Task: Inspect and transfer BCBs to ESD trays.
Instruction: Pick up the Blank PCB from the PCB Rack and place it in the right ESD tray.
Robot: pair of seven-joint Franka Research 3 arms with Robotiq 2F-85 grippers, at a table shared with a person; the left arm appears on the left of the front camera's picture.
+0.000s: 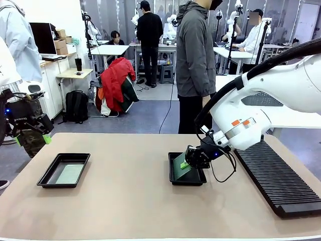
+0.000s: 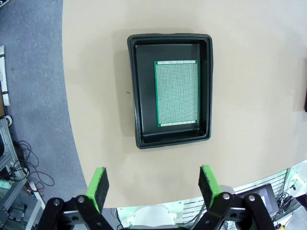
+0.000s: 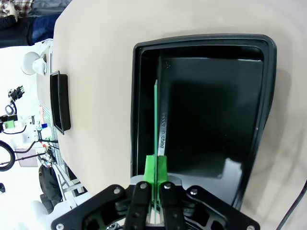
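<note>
A: How many of each?
B: Two trays, two boards. Left tray [image 1: 50, 176] holds one board [image 1: 69, 173] flat, well ahead of the wide-open, empty left gripper [image 2: 153, 188], long axis running away from it.
A: Right side?
B: Right gripper [image 1: 185, 164] pinches the other board [image 3: 159, 125] on edge, extending straight out from its fingers into the right tray [image 3: 268, 96].

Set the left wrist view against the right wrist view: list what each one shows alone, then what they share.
Left wrist view alone: the open left claw above the table edge, and a BCB lying flat in an ESD tray.

Right wrist view alone: the right claw shut on a second BCB, seen edge-on and held slanted in the other ESD tray, whose floor is bare.

Shared: the tan table. The right wrist view also catches the first tray far off, seen from the side.
</note>
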